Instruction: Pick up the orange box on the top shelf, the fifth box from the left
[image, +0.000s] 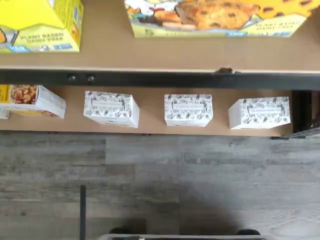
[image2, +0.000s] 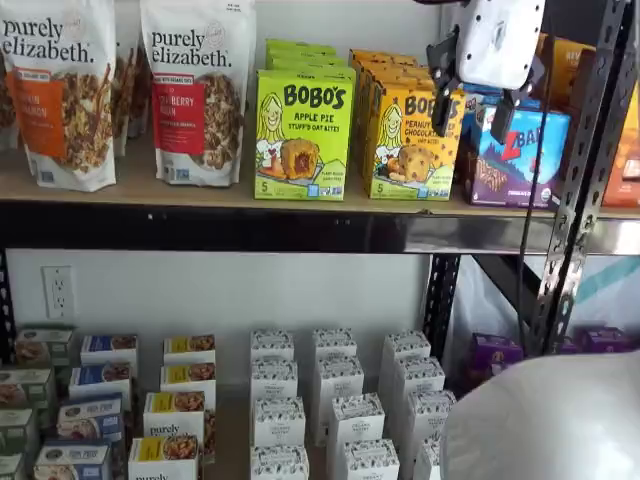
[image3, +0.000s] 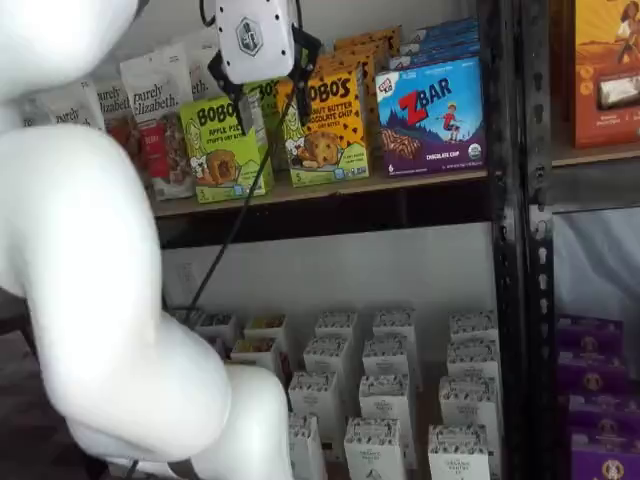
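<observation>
The orange box (image2: 405, 140) stands upright on the top shelf (image2: 200, 228), a yellow-orange Bobo's carton between a lime-green carton and a ZBar box. It also shows in a shelf view (image3: 325, 125) and from above in the wrist view (image: 215, 17), behind the shelf's black rail (image: 160, 79). My gripper (image2: 472, 100) hangs in front of the shelf at the box's height, apart from it. A plain gap shows between its black fingers (image3: 238, 103), so it is open and holds nothing.
The lime-green Apple Pie carton (image2: 303, 135) stands left of the orange box, the ZBar box (image2: 520, 155) right of it. Granola bags (image2: 195, 90) fill the left. A black perforated upright (image2: 580, 170) rises at the right. Several white boxes (image2: 335, 400) sit below. My arm's white body (image3: 110, 300) fills one side.
</observation>
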